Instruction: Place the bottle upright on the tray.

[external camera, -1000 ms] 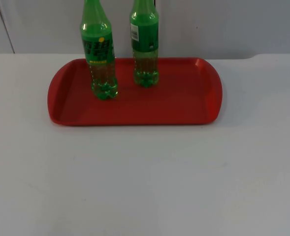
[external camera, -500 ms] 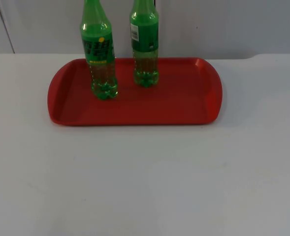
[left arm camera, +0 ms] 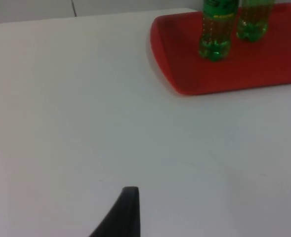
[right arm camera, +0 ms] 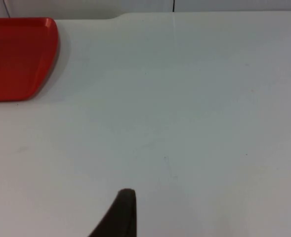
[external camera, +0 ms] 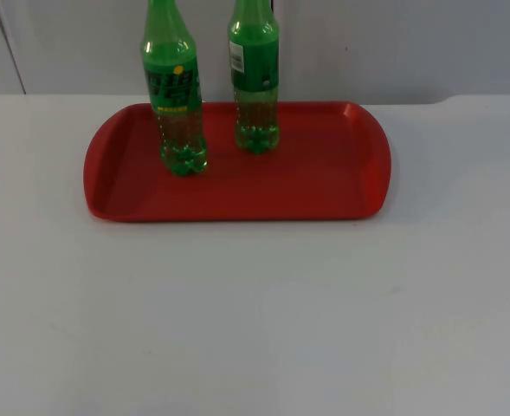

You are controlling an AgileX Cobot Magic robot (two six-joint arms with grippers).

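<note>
- Two green soda bottles are seen upright on the red tray (external camera: pixel 324 186): the left bottle (external camera: pixel 174 104) and the right bottle (external camera: pixel 255 87), apart, only the right one near its far rim.
- Green labels are carried by both; the writing cannot be read.
- Bare tray floor lies rightward, and open white worktop (external camera: pixel 255 321) in front.
- A left gripper fingertip (left arm camera: pixel 123 217) and a right gripper fingertip (right arm camera: pixel 120 217) are seen above bare worktop; both grippers are open.

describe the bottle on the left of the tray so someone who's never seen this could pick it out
On the white table lies a red tray, and two green bottles stand upright on it. The left bottle stands nearer the tray's front than the other bottle, and its label carries a small yellow dot.
</note>
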